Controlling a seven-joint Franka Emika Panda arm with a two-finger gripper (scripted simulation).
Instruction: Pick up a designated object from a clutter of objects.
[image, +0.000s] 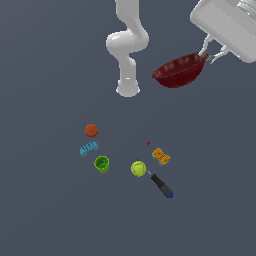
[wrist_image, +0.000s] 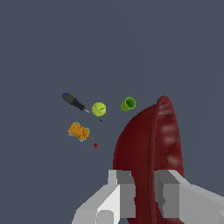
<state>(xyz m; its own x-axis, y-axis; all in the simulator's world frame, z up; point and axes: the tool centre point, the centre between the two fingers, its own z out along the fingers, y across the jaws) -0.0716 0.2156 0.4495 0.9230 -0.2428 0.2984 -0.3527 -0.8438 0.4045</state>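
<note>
Now, gripper pinches the rim of the dark red bowl, one finger on each side | bowl hangs tilted, high above the yellow-green ball | green cup, orange block and screwdriver lie near that ball

I hold the dark red bowl aloft by its rim, tilted, well above the floor. Below lie the orange ball, cyan block, green cup, yellow-green ball, orange block and what looks like a screwdriver.
</note>
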